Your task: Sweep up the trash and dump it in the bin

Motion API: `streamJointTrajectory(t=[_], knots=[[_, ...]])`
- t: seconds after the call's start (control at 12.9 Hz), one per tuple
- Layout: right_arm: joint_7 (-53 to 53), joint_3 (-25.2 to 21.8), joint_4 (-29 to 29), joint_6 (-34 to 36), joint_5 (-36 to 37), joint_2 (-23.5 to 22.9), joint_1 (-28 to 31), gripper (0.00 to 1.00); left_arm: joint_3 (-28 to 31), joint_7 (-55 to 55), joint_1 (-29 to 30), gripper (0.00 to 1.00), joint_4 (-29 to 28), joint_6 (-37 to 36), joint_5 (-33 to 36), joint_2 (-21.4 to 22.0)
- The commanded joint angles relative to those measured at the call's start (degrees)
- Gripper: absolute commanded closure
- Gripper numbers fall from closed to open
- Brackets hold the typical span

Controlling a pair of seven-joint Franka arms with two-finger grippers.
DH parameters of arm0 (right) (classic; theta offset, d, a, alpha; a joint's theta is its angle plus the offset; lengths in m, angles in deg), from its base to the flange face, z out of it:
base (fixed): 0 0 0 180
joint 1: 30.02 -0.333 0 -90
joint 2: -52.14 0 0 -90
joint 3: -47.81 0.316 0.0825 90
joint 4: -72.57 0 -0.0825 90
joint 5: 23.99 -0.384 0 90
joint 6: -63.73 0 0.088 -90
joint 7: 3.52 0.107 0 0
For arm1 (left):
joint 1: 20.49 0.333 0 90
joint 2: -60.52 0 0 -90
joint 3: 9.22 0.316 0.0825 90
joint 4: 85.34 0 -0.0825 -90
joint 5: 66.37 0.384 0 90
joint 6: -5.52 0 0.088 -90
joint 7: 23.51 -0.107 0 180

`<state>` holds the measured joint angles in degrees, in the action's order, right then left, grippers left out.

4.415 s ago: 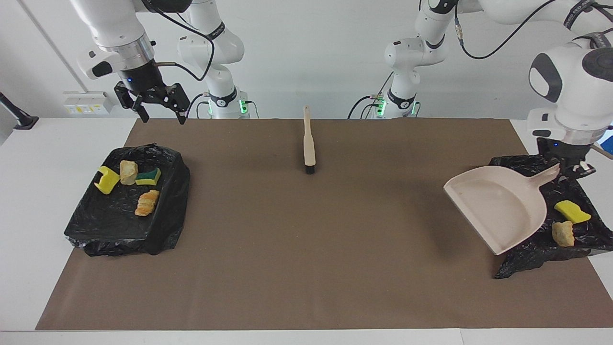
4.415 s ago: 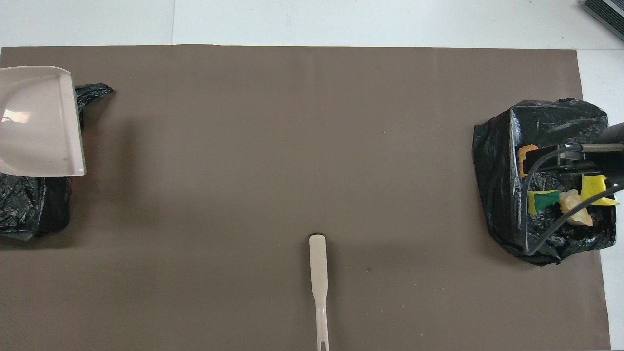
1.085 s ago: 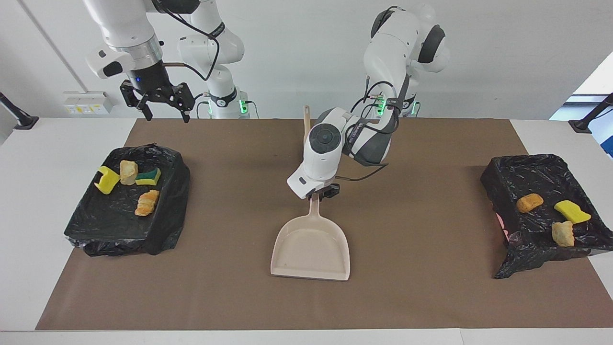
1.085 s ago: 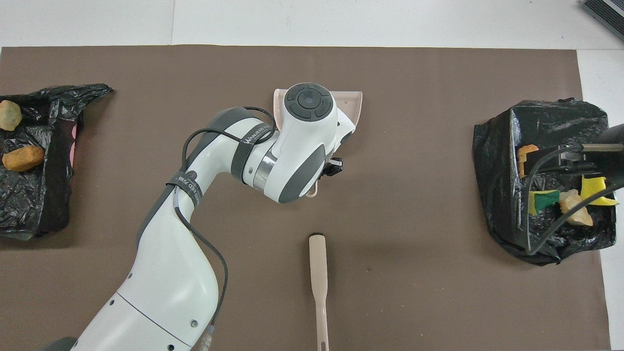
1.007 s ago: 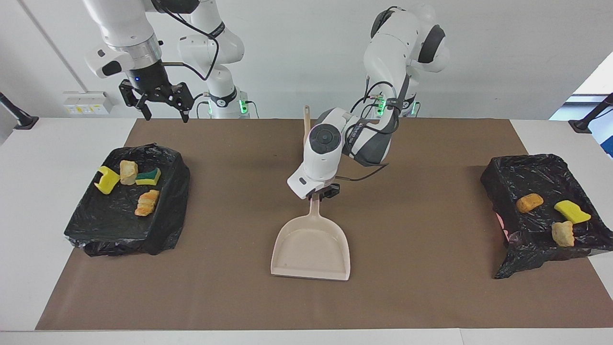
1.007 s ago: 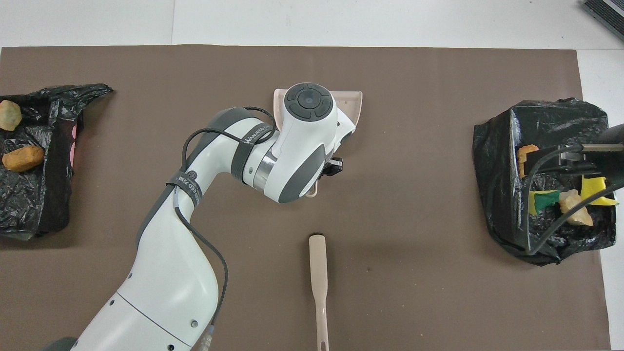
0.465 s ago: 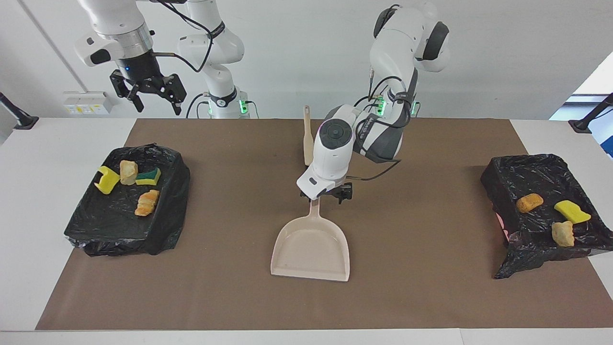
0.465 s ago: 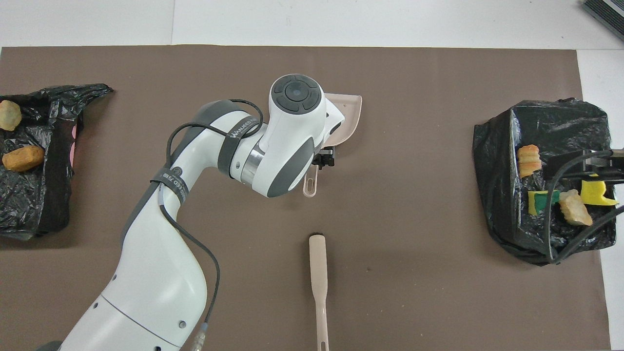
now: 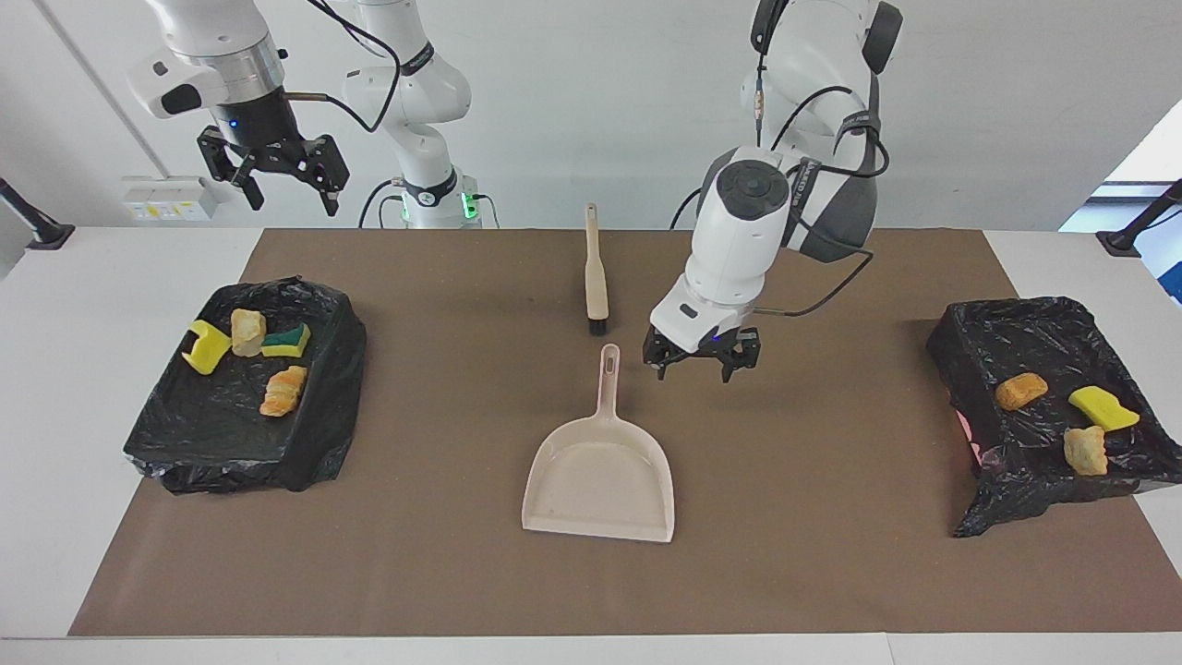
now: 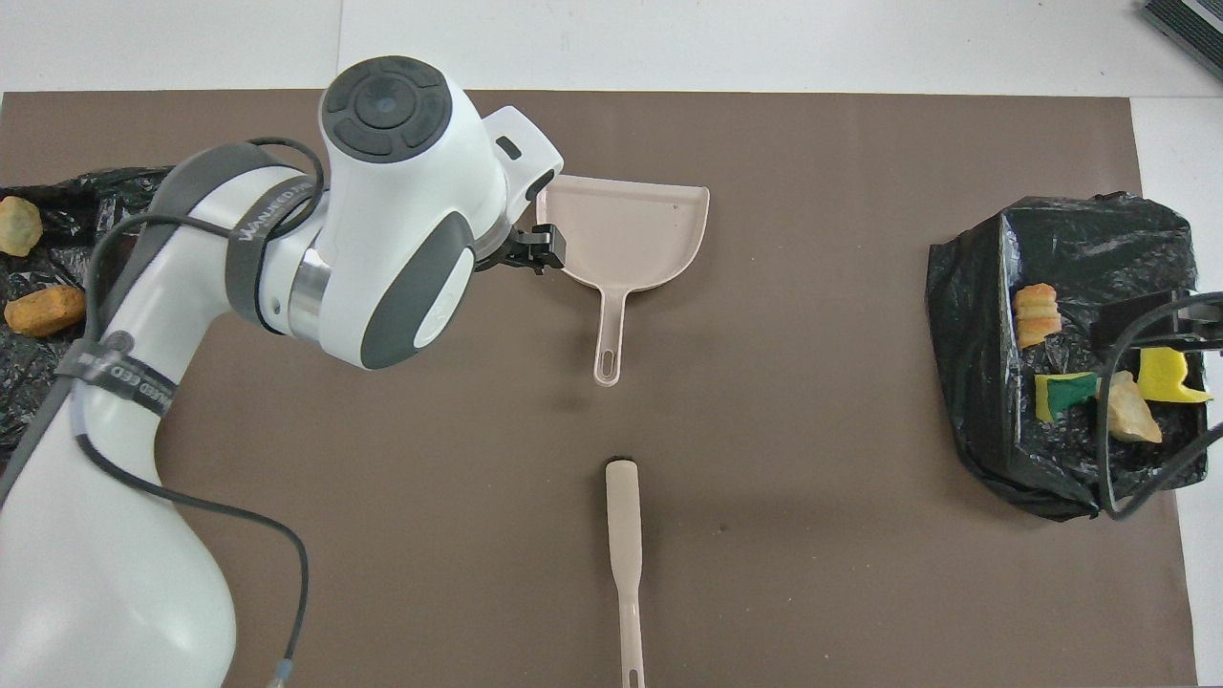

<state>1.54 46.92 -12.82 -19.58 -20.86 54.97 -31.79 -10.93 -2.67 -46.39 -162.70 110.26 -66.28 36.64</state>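
The trash lies in two black-bagged bins. The bin (image 9: pixel 337 369) at the right arm's end holds several scraps, among them a yellow sponge piece (image 9: pixel 207 347) and an orange-brown chunk (image 9: pixel 283 390). The bin (image 9: pixel 970 337) at the left arm's end holds three: an orange chunk (image 9: pixel 1020 391), a yellow sponge (image 9: pixel 1103 407) and a tan chunk (image 9: pixel 1085 450). My left gripper (image 9: pixel 702 363) hangs open and empty over the mat beside the dustpan's handle. My right gripper (image 9: pixel 277 180) waits open, raised near its bin.
The beige dustpan (image 9: pixel 600 471) lies flat mid-mat, handle toward the robots. The beige brush (image 9: pixel 595 272) lies nearer to the robots, bristles toward the dustpan's handle. Brown mat (image 9: pixel 831 554) covers the table between the bins.
My left gripper opened, let go of the dustpan's handle, rose and swung toward the left arm's end. The dustpan stays on the mat. My right gripper lifted slightly.
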Motion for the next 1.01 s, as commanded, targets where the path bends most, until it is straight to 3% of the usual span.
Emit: streamJointTrajectory(t=[0.0,0.23,0.62,0.93], knots=[[-1.2,0.37,5.41,2.37,-1.98,-3.71,1.51,0.0,-0.4,-5.88,4.87,0.0,-5.95,-2.32,0.7,9.26],[0.91,0.45,4.62,2.36,-2.42,-2.92,1.25,0.0,-0.4,-14.92,10.68,0.0,-5.16,-9.97,0.61,15.08],[0.82,0.54,4.36,1.49,-2.42,-2.92,1.25,0.0,0.04,-21.1,18.77,0.0,-5.25,-18.06,-1.31,22.82],[0.12,0.54,3.48,1.48,-2.42,-2.39,2.3,0.0,0.22,-21.11,19.22,0.0,-10.06,-21.24,-1.94,27.12]])
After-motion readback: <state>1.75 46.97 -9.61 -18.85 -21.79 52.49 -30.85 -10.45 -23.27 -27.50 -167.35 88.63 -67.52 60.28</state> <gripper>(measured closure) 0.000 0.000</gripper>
